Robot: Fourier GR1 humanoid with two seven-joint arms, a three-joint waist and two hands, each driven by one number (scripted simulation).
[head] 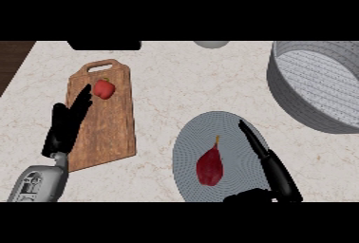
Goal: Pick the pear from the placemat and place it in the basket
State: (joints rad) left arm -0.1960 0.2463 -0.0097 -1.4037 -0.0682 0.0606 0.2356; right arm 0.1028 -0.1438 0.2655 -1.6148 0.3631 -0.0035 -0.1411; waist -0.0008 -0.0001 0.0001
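Note:
A dark red pear [210,165] lies on a round grey placemat [203,128] at the lower middle of the counter, its stem pointing up. My right hand [270,166] is just to the pear's right, open, fingers stretched up over the mat and the thumb low near the mat's front edge; it does not touch the pear. The grey basket [308,109] stands at the upper right, partly cut off by the view's edge. My left hand [67,126] rests open at the left, fingers up over the edge of a wooden board.
A wooden cutting board [105,128] with a handle lies at the left, with a small red fruit [104,88] near its top. A dark object [104,45] and a pale round object [211,44] sit at the counter's far edge.

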